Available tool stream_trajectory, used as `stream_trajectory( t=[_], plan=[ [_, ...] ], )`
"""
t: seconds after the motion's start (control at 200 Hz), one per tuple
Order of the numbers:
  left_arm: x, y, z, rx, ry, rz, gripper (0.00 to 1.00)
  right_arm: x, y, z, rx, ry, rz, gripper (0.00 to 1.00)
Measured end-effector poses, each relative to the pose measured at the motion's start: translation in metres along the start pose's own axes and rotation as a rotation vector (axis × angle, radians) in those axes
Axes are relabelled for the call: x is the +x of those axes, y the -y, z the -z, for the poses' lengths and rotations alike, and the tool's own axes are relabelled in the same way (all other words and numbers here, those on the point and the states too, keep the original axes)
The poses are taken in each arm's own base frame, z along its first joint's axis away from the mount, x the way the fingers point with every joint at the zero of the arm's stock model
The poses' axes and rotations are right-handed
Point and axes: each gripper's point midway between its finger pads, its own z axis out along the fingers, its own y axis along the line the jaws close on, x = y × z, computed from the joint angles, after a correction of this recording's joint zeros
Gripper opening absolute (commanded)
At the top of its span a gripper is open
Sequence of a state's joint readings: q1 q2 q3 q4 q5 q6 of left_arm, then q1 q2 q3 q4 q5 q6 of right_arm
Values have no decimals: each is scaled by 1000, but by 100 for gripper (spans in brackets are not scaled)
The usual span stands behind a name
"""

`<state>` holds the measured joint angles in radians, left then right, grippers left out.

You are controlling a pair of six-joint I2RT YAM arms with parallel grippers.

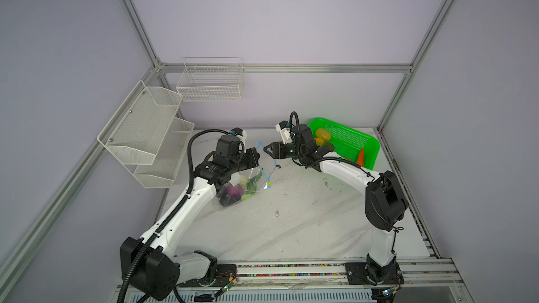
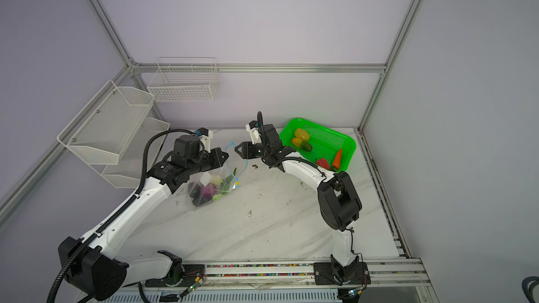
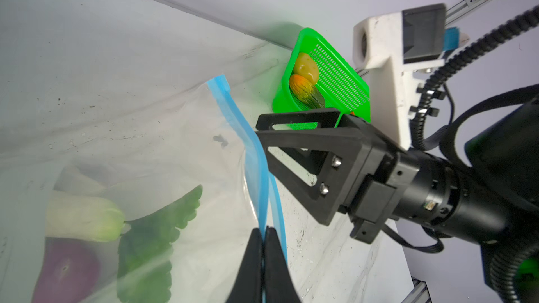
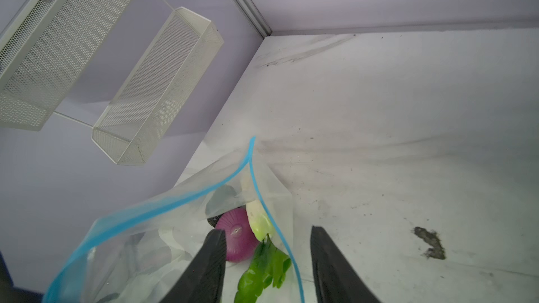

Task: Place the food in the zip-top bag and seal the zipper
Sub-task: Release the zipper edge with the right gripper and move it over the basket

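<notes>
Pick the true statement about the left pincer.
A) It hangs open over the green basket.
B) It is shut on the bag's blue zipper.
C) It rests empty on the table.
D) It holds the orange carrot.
B: the left wrist view shows the left pincer closed on the zipper of the zip-top bag.

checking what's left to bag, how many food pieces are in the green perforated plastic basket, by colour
yellow rounded toy piece: 1
orange-to-green toy piece: 1
red toy piece: 1
orange toy carrot: 1
total: 4, all in the green perforated plastic basket
</notes>
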<state>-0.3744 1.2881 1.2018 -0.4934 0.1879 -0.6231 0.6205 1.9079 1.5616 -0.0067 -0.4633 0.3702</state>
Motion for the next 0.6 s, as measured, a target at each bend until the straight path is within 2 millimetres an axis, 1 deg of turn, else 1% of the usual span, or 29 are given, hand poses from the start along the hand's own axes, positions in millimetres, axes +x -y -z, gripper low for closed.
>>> stream_trajectory(
  t=[0.09,0.19,0.285,0.39,0.44,0.47,0.495,0.6],
  plan=[
    [5,1,-4,14,-25,-5,0,-12,13,18,41,14,23,66],
    [9,4,-8,30,-47,-7,0,-30,32,44,126,47,65,70],
    [13,8,-8,45,-59,-17,0,-49,57,72,242,90,104,72],
    [18,14,-10,60,-76,-25,0,-69,98,98,379,133,120,73],
    [22,16,-13,65,-91,-30,0,-77,125,108,441,144,108,73],
    [25,17,-16,67,-100,-31,0,-81,137,112,464,150,102,73],
    [28,18,-19,69,-111,-34,0,-84,152,116,494,152,92,73],
    [40,20,-30,70,-153,-41,0,-90,206,124,578,149,55,73]
  ],
)
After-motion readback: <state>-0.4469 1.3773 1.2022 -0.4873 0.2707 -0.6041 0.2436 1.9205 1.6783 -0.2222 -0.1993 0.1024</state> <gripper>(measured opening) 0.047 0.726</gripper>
